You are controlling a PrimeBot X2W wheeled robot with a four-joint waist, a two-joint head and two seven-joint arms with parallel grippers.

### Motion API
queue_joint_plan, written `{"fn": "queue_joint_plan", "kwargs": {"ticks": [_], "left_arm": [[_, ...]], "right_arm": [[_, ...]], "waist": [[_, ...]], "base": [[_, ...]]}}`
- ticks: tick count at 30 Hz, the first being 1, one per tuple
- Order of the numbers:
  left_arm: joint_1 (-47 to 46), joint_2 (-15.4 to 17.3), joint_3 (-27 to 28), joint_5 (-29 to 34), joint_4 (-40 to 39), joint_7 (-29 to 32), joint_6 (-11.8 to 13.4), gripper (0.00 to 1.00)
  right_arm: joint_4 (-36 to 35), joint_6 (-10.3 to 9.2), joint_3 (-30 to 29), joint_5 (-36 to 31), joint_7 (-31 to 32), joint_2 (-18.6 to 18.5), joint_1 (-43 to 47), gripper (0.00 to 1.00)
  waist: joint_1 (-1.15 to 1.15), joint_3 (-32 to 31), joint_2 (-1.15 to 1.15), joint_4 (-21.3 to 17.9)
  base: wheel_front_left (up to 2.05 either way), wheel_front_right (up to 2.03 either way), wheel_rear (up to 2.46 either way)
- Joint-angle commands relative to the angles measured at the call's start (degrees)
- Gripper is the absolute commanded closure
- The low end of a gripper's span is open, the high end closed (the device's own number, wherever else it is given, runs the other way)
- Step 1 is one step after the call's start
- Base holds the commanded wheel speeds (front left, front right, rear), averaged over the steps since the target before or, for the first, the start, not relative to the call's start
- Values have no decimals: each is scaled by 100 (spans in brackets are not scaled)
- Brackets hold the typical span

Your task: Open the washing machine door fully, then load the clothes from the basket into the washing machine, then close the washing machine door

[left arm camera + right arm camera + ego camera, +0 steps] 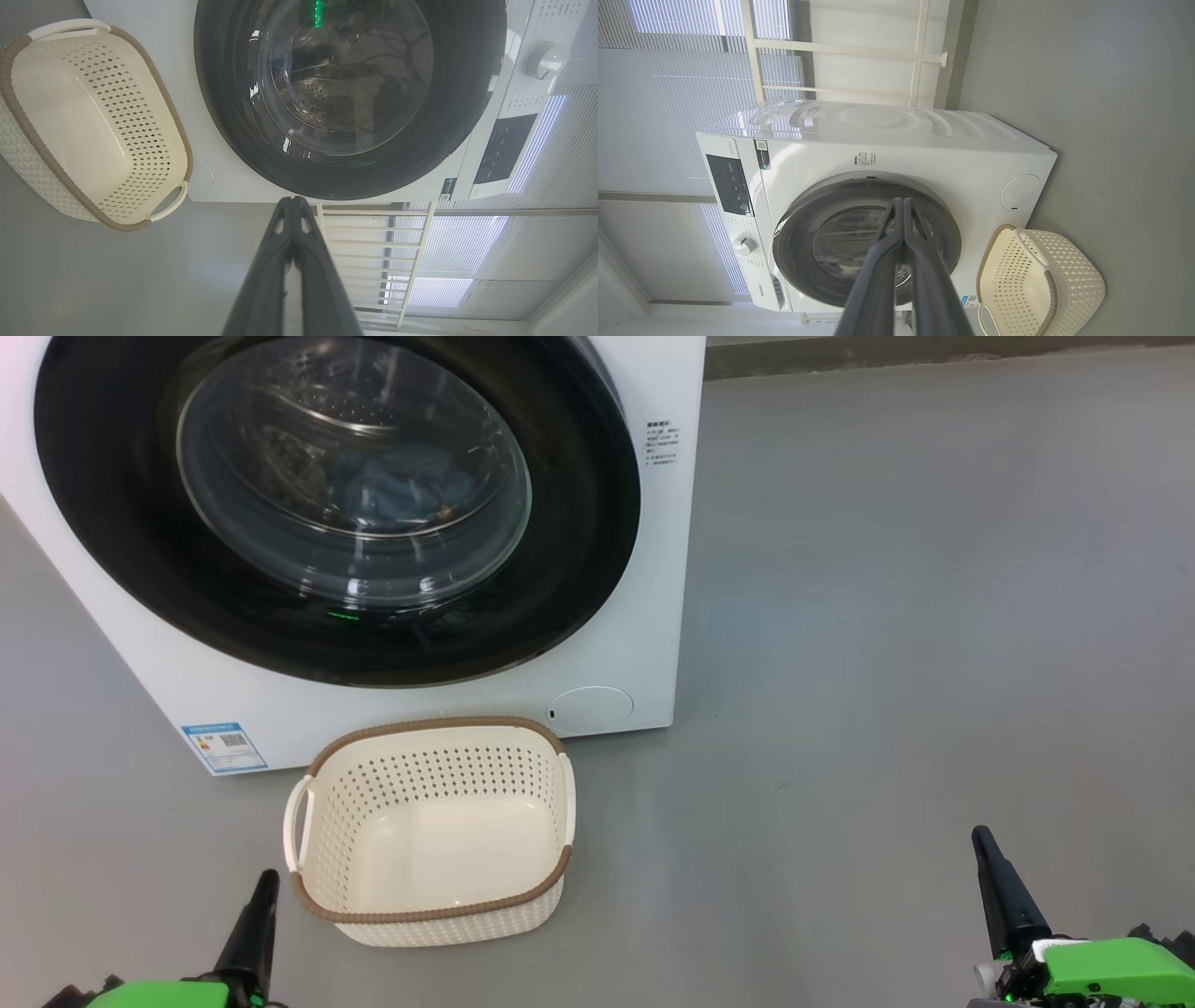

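Observation:
The white washing machine (644, 644) stands ahead with its glossy black washing machine door (112, 523) shut flat against the front. Through the glass window, light blue clothes (392, 490) lie inside the drum. The cream basket (429, 831) sits on the floor just before the machine, with nothing in it. My left gripper (266, 882) is shut at the lower left, close to the basket's near-left corner. My right gripper (980, 840) is shut at the lower right, well away over bare floor. In the wrist views the door (224, 93) (794, 252), basket (93, 126) (1036, 284), left gripper (293, 200) and right gripper (902, 201) show with fingers pressed together.
Grey floor (887, 616) stretches wide to the machine's right. A round white cap (590, 705) and a blue label (224, 747) sit low on the machine's front. A white rail frame (840, 51) and window blinds (668, 93) stand behind the machine.

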Motion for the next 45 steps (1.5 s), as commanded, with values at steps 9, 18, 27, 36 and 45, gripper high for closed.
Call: {"fn": "queue_joint_plan", "kwargs": {"ticks": [9, 18, 27, 36, 45], "left_arm": [[-337, 51, 220, -309, -93, 100, -17, 100], [-337, 50, 221, -307, -93, 102, -17, 100], [-337, 48, 223, -306, -93, 103, -17, 100], [-337, 47, 225, -305, -93, 104, -17, 100], [-337, 47, 226, -304, -93, 105, -17, 100]], "right_arm": [[-132, 9, 133, 377, 101, -82, -342, 100], [-132, 9, 133, 377, 100, -82, -342, 100], [-132, 9, 134, 377, 100, -82, -342, 100], [-132, 9, 134, 377, 100, -82, -342, 100], [-132, 9, 134, 377, 100, -82, -342, 100]], "waist": [[0, 8, -1, -13], [0, 8, -1, -13], [0, 8, -1, -13], [0, 8, -1, -13], [0, 8, -1, -13]], "base": [[0, 0, 0], [0, 0, 0], [0, 0, 0], [0, 0, 0], [0, 0, 0]]}}
